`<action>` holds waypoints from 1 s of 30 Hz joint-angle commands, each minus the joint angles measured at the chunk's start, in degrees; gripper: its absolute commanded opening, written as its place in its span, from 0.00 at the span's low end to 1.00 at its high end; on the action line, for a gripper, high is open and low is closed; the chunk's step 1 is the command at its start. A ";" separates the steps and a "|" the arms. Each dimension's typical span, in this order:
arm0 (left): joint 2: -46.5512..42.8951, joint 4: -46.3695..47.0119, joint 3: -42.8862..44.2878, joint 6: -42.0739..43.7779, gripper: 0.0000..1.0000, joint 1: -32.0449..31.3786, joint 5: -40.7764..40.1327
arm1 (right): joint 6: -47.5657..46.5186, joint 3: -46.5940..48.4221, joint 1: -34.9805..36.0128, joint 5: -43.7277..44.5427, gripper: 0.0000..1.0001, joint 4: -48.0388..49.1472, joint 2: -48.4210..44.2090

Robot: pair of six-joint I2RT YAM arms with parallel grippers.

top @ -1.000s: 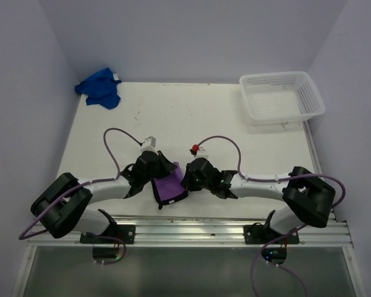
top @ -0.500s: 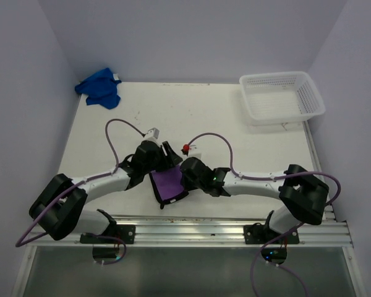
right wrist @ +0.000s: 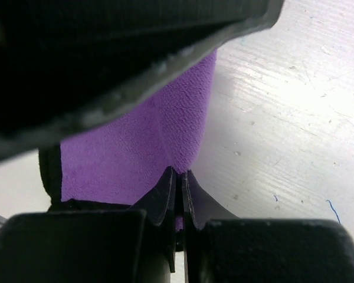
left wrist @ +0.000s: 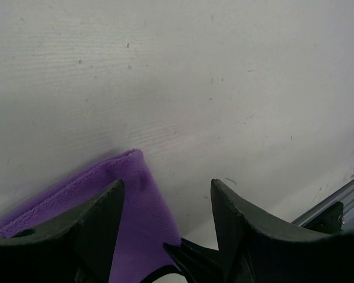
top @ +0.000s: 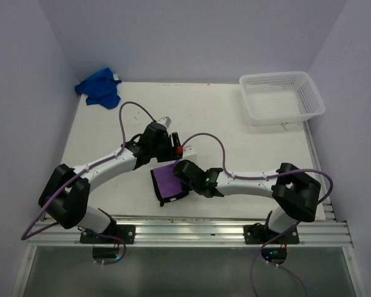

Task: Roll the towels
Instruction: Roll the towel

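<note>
The dark purple towel (top: 167, 183) lies folded near the table's front edge, with a black hem on its near side. My right gripper (top: 180, 171) is shut on the towel's right edge; in the right wrist view its jaws (right wrist: 178, 172) pinch a fold of the purple cloth (right wrist: 130, 147). My left gripper (top: 168, 150) hangs open just beyond the towel's far edge. In the left wrist view its fingers (left wrist: 167, 184) stand wide apart over a corner of the towel (left wrist: 138, 203), holding nothing. The bright blue towel (top: 99, 88) sits crumpled at the far left corner.
A white mesh basket (top: 282, 98) stands at the far right corner. Purple walls close in the table on three sides. A metal rail (top: 185, 228) runs along the near edge. In the right wrist view the left arm's dark body (right wrist: 106, 53) fills the top.
My left gripper has opened, let go of the purple towel and moved back from it. My right gripper has shut on the towel's right edge.
</note>
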 commanded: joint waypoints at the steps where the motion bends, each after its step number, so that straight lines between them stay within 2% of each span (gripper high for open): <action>1: -0.97 -5.45 2.78 3.40 0.64 -0.24 -0.61 | -1.58 1.39 1.15 1.63 0.00 1.75 0.02; 20: 2.63 -7.73 3.31 1.56 0.65 0.99 3.96 | 2.64 -9.59 2.47 7.43 0.00 13.70 -5.43; 30: 4.74 -3.96 3.23 -2.48 0.64 1.17 6.24 | 0.62 -9.77 2.38 6.29 0.00 16.70 -5.87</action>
